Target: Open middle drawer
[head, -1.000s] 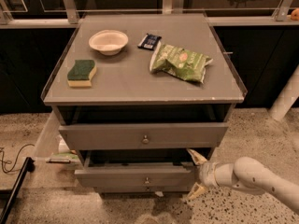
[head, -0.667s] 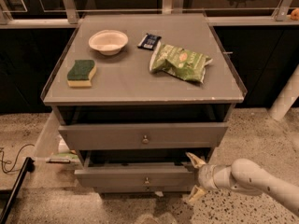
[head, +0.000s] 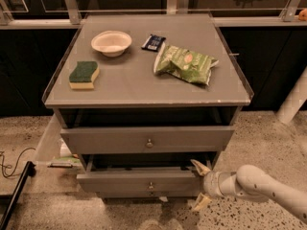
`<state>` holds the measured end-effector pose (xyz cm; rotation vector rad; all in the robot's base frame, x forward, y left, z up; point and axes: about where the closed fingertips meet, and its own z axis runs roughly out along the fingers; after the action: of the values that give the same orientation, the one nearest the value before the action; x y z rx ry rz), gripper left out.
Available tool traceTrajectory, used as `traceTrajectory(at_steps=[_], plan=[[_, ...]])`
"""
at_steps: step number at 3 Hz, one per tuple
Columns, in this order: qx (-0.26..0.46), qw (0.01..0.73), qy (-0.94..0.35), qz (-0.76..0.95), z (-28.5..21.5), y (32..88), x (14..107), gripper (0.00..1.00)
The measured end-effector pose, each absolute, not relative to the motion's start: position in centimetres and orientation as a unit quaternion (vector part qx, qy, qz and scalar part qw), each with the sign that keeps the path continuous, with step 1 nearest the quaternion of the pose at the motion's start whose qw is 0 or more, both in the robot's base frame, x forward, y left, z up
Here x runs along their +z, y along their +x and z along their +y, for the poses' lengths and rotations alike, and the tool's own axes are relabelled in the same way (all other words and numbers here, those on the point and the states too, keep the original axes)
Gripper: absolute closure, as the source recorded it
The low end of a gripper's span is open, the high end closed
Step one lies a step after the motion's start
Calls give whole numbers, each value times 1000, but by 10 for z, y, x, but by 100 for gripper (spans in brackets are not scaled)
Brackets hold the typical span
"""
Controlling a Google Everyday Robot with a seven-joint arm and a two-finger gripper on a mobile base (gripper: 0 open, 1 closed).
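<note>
The grey cabinet (head: 144,85) has two drawers that stand pulled out. The upper drawer (head: 110,139) has a round knob and is a little way out. The drawer below it, which I take as the middle drawer (head: 120,181), has a small metal knob (head: 150,186) and is also out, with its dark inside showing above the front. My gripper (head: 200,185) is at the right end of this drawer's front, its two tan fingers (head: 199,166) spread open, one above the other, holding nothing. The white arm (head: 259,186) reaches in from the lower right.
On the cabinet top lie a white bowl (head: 111,42), a green-and-yellow sponge (head: 84,74), a green chip bag (head: 184,64) and a small dark packet (head: 153,42). A black cable (head: 12,164) and a black bar (head: 17,193) are on the speckled floor at the left.
My gripper has shifted slightly down at the lower drawer's right end. Both drawers and the things on top have not moved.
</note>
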<state>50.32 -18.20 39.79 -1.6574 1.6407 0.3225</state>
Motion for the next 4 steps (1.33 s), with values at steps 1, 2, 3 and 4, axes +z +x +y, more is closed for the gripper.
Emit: traceTrajectory(at_steps=[1,2,3,4], plan=[[127,384,-650,644,-182,503,398,19],[127,384,-650,644,-182,503,398,42],[127,384,-650,643,-182,503,398,66],[127,384,-650,643,-182,503,404,89]])
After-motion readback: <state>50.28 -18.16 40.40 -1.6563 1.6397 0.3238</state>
